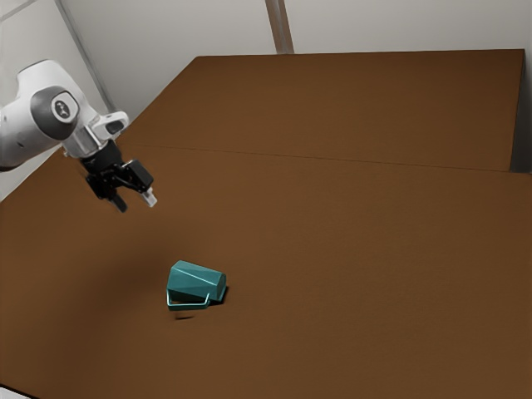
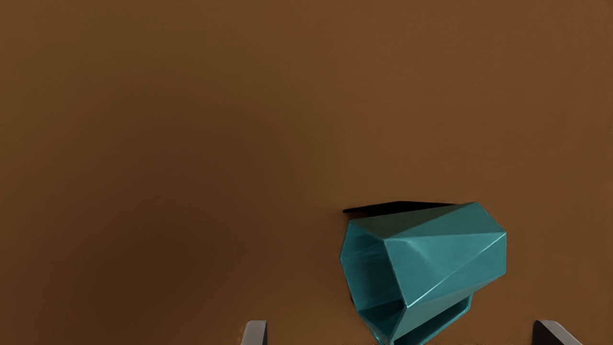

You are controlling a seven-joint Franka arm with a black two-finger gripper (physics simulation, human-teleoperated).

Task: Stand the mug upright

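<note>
The black gripper (image 1: 136, 204) hangs above the table at the exterior view's left, its two fingers spread apart and holding nothing. Lower down, a teal faceted mug (image 1: 196, 282) lies on its side on the table, well apart from the gripper, its handle toward the exterior view's bottom edge. In the wrist view the mug (image 2: 445, 263) shows its dark open mouth and part of its handle. The open gripper (image 2: 400, 333) has its fingertips far apart there, with the mug below the hand and untouched.
The brown table (image 1: 349, 274) extends widely around the mug. Pale walls (image 1: 399, 25) rise beyond its far edge, with a brown vertical strip (image 1: 280, 27) on them. A dark side face (image 1: 521, 125) stands at the exterior view's right.
</note>
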